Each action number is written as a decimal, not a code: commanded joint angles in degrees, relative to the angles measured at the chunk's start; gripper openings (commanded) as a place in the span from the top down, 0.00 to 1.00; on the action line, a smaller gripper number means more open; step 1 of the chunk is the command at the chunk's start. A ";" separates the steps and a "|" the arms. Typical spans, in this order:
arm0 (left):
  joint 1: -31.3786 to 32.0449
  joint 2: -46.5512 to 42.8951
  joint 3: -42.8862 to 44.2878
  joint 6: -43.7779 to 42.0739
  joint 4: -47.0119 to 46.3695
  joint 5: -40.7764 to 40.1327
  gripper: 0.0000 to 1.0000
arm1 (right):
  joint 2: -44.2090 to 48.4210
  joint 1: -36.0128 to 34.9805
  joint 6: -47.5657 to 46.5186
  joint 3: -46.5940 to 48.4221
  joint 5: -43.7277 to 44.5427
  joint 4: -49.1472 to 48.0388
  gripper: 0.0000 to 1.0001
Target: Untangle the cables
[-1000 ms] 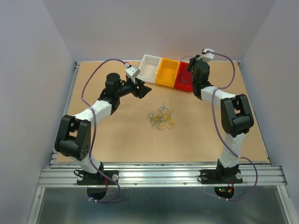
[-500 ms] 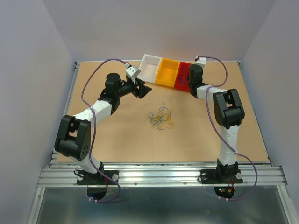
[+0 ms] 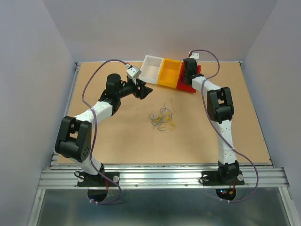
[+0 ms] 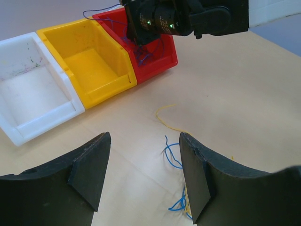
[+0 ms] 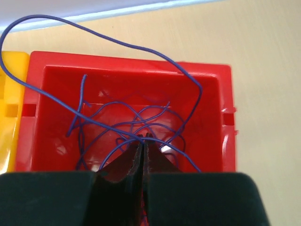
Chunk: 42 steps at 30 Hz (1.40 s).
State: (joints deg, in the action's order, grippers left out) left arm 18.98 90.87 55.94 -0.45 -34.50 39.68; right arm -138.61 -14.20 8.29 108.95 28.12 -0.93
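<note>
A tangle of thin yellow, blue and pale cables [image 3: 162, 117] lies on the table's middle. Its near strands, a blue one [image 4: 171, 155] and a yellow one [image 4: 164, 115], show in the left wrist view. My left gripper [image 3: 143, 90] [image 4: 145, 136] is open and empty, hovering left of the tangle. My right gripper [image 3: 188, 77] [image 5: 143, 137] hangs over the red bin [image 5: 131, 61], shut on a dark blue-purple cable [image 5: 117, 44] that loops up over the bin's far rim. Several more purple cables lie inside this bin.
Three bins stand in a row at the back: white [image 3: 151, 68] [image 4: 33, 94], yellow [image 3: 168, 74] [image 4: 89, 66] and red [image 3: 181, 84] [image 4: 160, 61]. The right arm's wrist [image 4: 160, 19] hangs over the red bin. Grey walls enclose the table.
The right arm has come down, bringing its gripper from high above the red bin to low over the bin. The left arm and the tangle have not moved.
</note>
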 commanded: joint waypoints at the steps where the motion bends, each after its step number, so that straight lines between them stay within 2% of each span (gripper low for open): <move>1: -0.26 -2.19 -0.31 0.10 -2.76 1.01 0.29 | -4.30 0.13 0.23 6.88 -1.66 9.88 0.99; 9: -0.09 -1.84 -0.22 0.10 -2.68 0.84 0.29 | -4.14 -0.04 2.25 6.64 -9.48 22.28 1.00; 15: 0.35 -2.36 -0.48 -0.17 -2.59 0.22 0.29 | 4.92 -0.39 6.03 -8.10 -16.78 22.11 1.00; 25: 0.53 -2.19 -0.57 -0.96 -2.50 -0.57 0.28 | 17.21 -1.80 8.40 -23.06 -12.57 16.23 0.99; 30: 0.62 -2.10 -0.48 -1.13 -2.32 -0.83 0.28 | 23.98 -1.80 9.37 -25.01 -10.81 14.91 0.84; 33: 0.62 -2.36 -0.57 -1.22 -2.15 -1.01 0.28 | 24.44 -1.80 9.20 -23.96 -10.45 14.99 0.81; 35: 0.62 -2.54 -0.66 -1.31 -2.15 -1.10 0.28 | 24.17 -1.80 9.37 -23.17 -10.19 14.99 0.72; 42: 0.70 -2.54 -0.83 -1.57 -2.06 -1.36 0.28 | 26.53 -1.80 10.07 -23.42 -7.73 14.99 0.62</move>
State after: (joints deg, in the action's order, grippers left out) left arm 19.44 90.87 55.83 -1.13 -34.46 38.44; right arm -116.25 -15.79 17.61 84.66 18.22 14.72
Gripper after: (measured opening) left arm 0.713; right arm 0.371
